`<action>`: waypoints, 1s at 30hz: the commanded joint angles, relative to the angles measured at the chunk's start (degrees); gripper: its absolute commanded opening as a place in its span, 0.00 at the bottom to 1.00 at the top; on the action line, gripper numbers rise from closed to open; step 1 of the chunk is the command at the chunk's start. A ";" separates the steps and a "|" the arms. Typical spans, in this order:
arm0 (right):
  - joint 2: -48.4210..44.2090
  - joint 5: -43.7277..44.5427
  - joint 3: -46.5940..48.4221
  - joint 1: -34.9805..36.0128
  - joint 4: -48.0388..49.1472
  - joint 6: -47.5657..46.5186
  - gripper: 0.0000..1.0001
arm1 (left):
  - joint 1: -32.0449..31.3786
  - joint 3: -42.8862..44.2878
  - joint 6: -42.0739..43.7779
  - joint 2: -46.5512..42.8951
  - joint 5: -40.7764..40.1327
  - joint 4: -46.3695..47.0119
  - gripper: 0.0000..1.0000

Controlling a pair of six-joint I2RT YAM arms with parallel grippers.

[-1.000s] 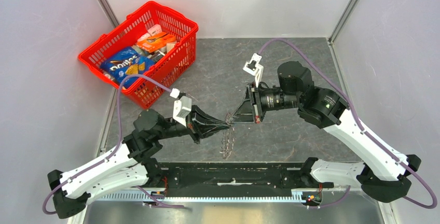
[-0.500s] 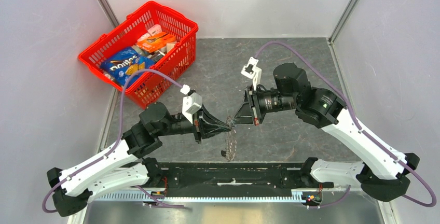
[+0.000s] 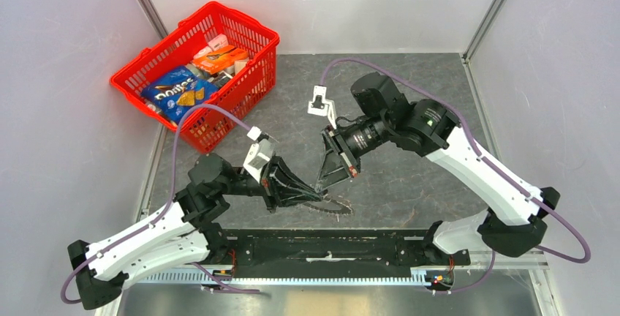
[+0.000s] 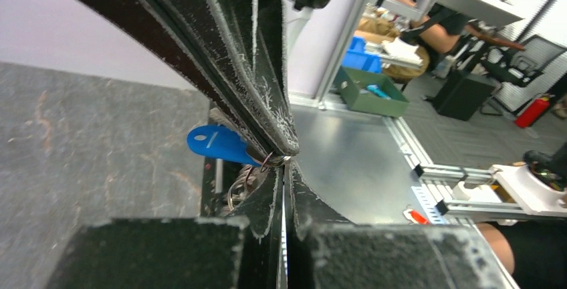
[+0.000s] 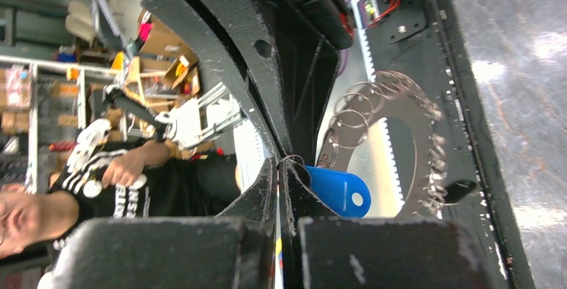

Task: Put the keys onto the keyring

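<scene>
Two tools meet tip to tip near the front edge of the counter (image 3: 409, 177) — the left tool (image 3: 319, 197) and the right tool (image 3: 319, 182), both pinched tight. We see a thin wire ring (image 4: 267, 162) right where their tips touch, though we cannot tell which one grips it. A loop strung with small wire rings is just beside the tips, near the black rail (image 3: 329, 246) — the small blue key (image 4: 215, 143) sits against the ring. A red basket (image 3: 252, 85) stands well apart, far left.
</scene>
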 commanded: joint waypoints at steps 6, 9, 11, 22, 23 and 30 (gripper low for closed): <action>9.21 1.49 13.62 4.93 -2.05 -7.44 0.00 | -0.92 -1.34 -5.68 -3.24 4.16 18.41 0.02; 8.82 4.73 14.44 6.11 -2.83 -6.91 0.00 | -0.92 -0.82 -2.91 -4.27 1.32 14.85 0.02; 7.86 7.93 14.33 6.85 -3.37 -6.48 0.00 | -0.90 0.28 -1.34 -4.45 -0.76 11.57 0.02; 1.85 18.47 11.09 8.81 -2.67 -3.74 0.00 | -0.92 2.95 2.87 -3.56 -4.55 4.98 0.02; 1.33 19.23 10.86 8.81 -2.66 -3.72 0.00 | -0.92 2.87 2.78 -3.66 -4.44 5.06 0.02; -3.03 24.29 8.64 8.81 -1.66 -4.37 0.00 | -0.92 2.68 2.89 -4.17 -3.71 5.79 0.02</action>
